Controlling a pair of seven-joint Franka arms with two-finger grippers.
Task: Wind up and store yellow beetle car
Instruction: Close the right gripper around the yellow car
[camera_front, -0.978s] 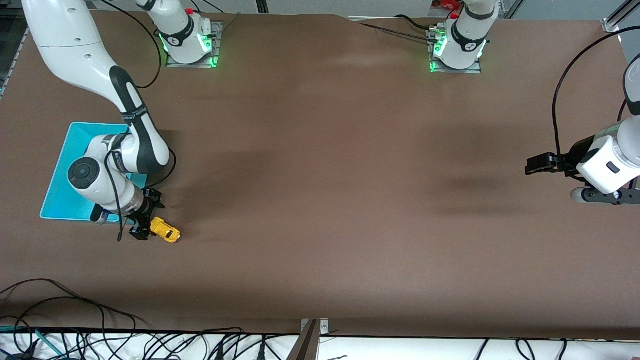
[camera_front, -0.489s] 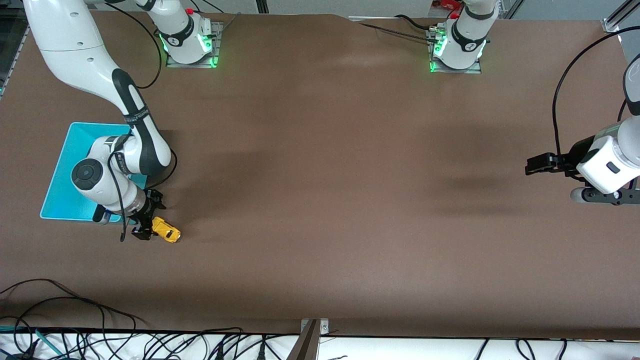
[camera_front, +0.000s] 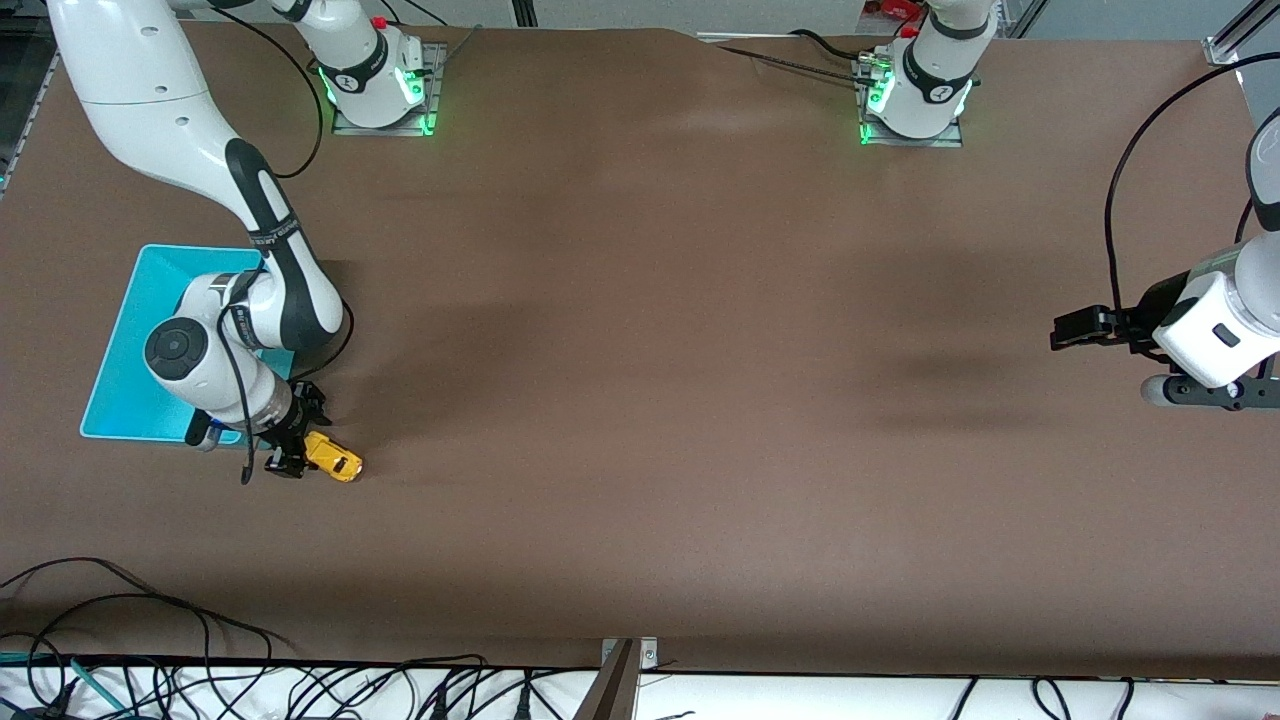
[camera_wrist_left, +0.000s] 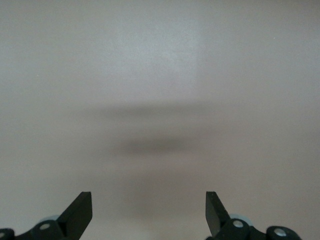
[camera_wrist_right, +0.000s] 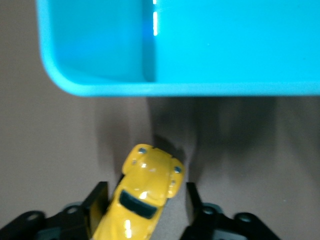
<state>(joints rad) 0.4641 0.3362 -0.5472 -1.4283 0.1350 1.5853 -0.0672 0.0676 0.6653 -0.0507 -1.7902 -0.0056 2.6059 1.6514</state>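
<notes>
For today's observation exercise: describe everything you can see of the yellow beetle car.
The yellow beetle car is a tiny, glossy, plastic-looking toy with a rounded body, a dark window and small wheels. It sits upright on the brown table, just nearer the front camera than the turquoise bin and apart from it. The right gripper straddles one end of it, a finger at each side; contact cannot be confirmed.

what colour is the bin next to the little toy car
Turquoise. The bin shows best in the right wrist view, just past the yellow beetle car.
</notes>
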